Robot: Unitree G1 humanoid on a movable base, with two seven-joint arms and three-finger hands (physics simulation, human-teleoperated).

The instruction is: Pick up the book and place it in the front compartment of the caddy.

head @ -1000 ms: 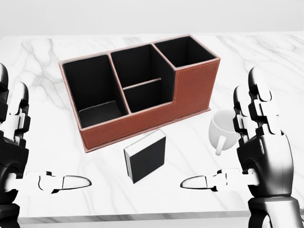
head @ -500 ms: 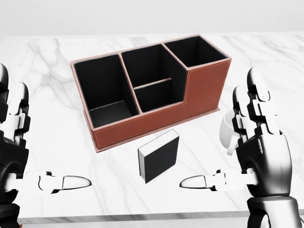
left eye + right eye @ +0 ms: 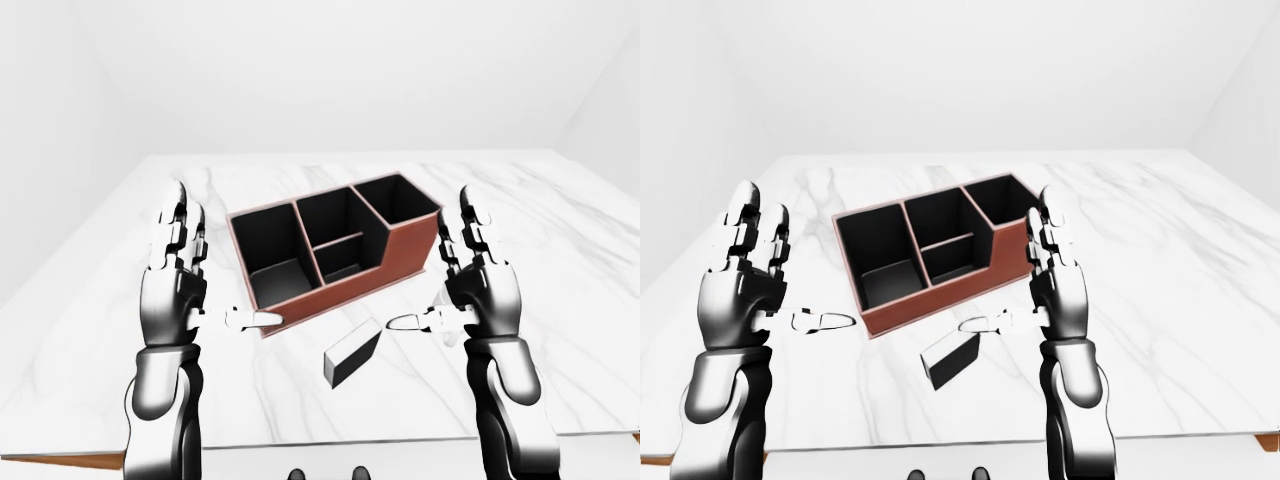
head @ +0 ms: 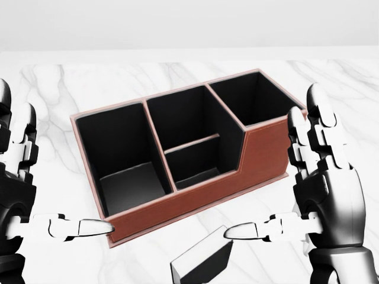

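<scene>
Right hand point(image 3: 480, 295) spread, hovering empty beside book point(image 3: 352, 357); lowering squarely over its spine advised, avoiding caddy point(image 3: 335, 250); left hand point(image 3: 175, 290) likewise spread.

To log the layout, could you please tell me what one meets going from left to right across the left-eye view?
Left hand → caddy → right hand. The book lies below the caddy, within its span, so I leave it out of the order.
</scene>
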